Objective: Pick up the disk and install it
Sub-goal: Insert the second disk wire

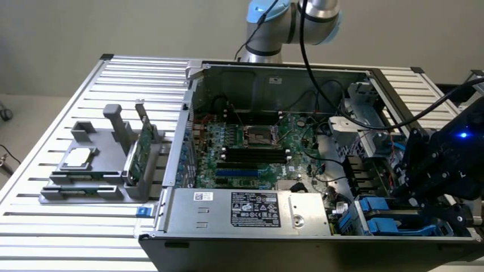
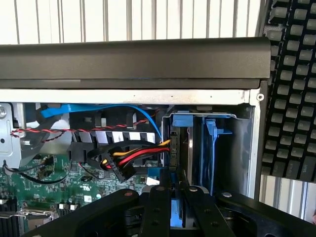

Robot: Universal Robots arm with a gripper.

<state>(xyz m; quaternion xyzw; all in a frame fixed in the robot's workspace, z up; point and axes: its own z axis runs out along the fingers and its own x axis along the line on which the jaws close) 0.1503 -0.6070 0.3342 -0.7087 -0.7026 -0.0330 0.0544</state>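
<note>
A slatted white metal table (image 1: 60,215) stands before a plain beige wall. In the exterior view, an open computer case (image 1: 302,170) lies on it, the green motherboard (image 1: 250,150) exposed and the silver power supply (image 1: 250,212) along its near edge. Toward the exterior view's left sits a grey fixture (image 1: 98,164) holding a small square silver chip (image 1: 79,157) and an upright green circuit card (image 1: 141,150). The arm's dark gripper (image 1: 438,187) reaches into the case corner at the exterior view's right, directly above the blue drive bay (image 1: 393,218). The disk (image 1: 382,211), with its blue carrier, stands on edge in that bay.

In the wrist view, the case's dark wall (image 2: 133,61) runs across above the bay. The disk (image 2: 197,148) sits upright in its slot beside a blue tab (image 2: 212,133), with red, yellow and black cables (image 2: 128,155) next to it. The black fingers (image 2: 160,207) stand narrowly apart on either side of the disk's near edge; I cannot tell whether they are pinching it.
</note>
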